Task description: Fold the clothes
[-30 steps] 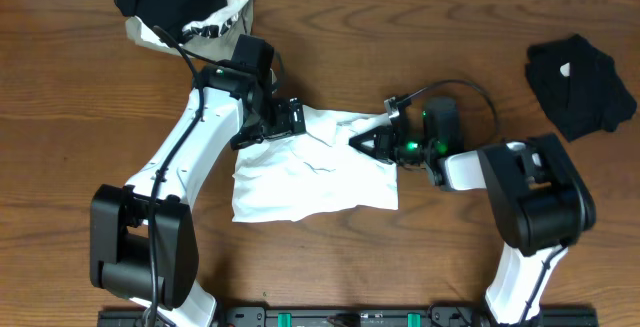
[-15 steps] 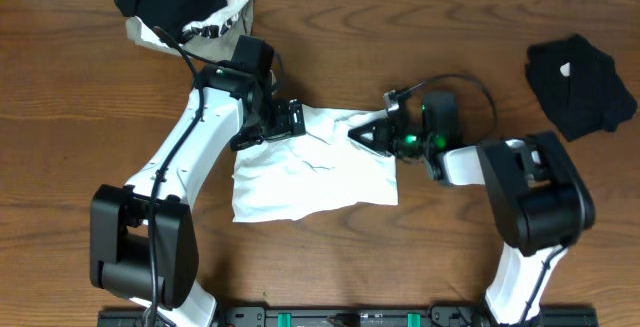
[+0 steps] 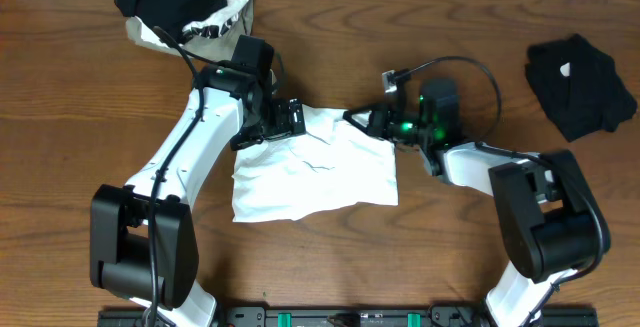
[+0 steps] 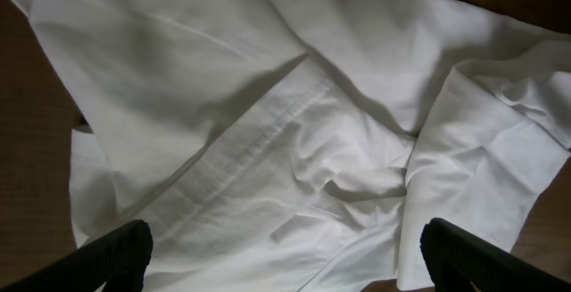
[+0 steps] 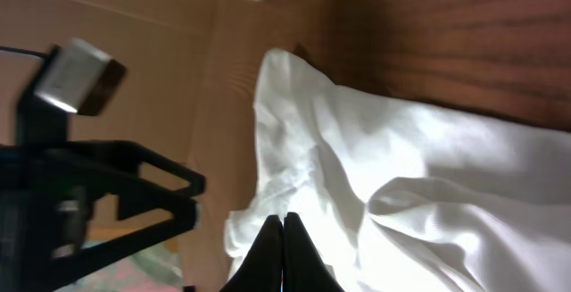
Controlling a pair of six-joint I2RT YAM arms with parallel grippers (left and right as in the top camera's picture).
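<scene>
The surface (image 3: 70, 117) carries a white shirt (image 3: 310, 172), rumpled and part-folded, lying below and between both tools. It looks light, thin and limp, likely to sag from any pinch, so hems and corners are the best holds. A black garment (image 3: 580, 85) lies well right of the right tool (image 3: 358, 120), which is closed at the shirt's upper right edge. Whether it has caught cloth, I cannot tell. The left tool (image 3: 288, 120) hangs wide open over the upper left corner.

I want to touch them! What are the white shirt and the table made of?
White shirt: soft matte cloth, probably cotton; it crumples and shows a stitched hem. Table: brown wood, or maybe a wood-look top; grain lines run across it.
</scene>
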